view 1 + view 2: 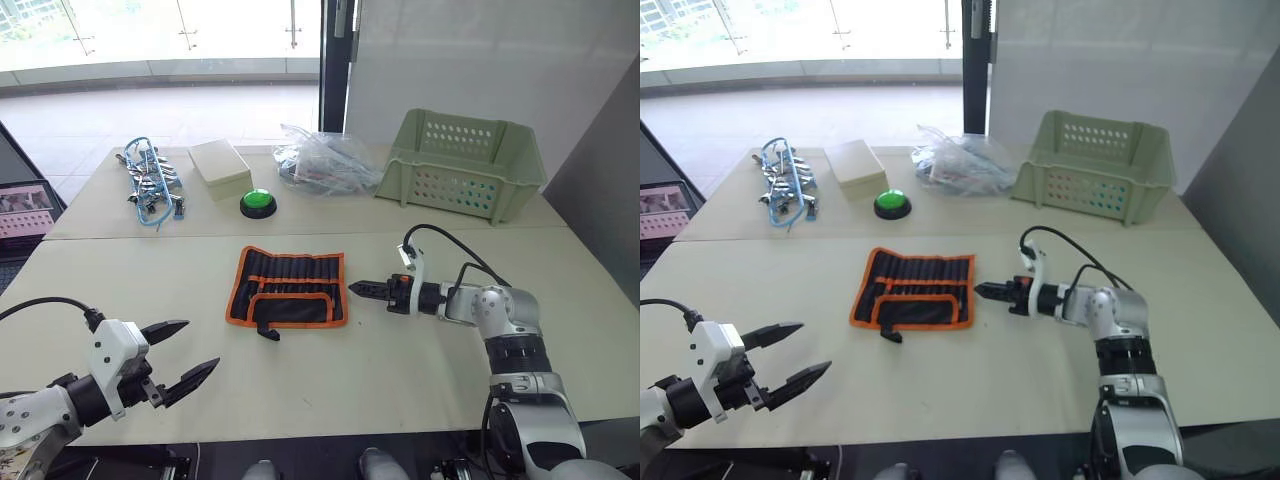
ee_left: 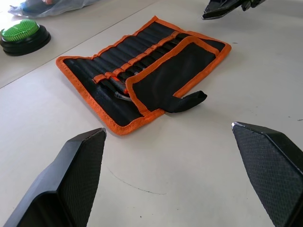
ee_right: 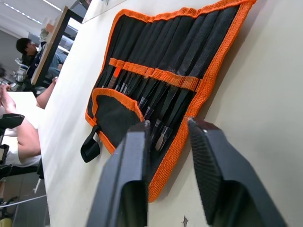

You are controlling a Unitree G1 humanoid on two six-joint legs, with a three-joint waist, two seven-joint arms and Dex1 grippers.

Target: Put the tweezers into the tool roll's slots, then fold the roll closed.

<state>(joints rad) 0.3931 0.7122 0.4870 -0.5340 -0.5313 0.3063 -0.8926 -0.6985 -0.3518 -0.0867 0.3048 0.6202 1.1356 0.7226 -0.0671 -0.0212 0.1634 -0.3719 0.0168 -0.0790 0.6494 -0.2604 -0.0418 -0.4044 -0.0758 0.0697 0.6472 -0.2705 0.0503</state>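
The left end effector hovers low over the near bench, its two black fingers spread wide and holding nothing. Ahead of it and off to its right lies the tool roll, flat and open on the bench, orange edging all round, a lower flap partly laid over the pockets and its small black strap trailing toward this end effector. The tweezers sit in the slots, their ends poking out below the orange band, so by my reading the folding is what remains. Just beside the roll's far edge, tips nearly at the orange trim, is the right end effector; its fingers stand slightly parted with nothing between them. The risk: a pinch that catches only the edging could drag the roll across the bench instead of folding it, and a fold lifted too steeply could let the tweezers slide out of their slots
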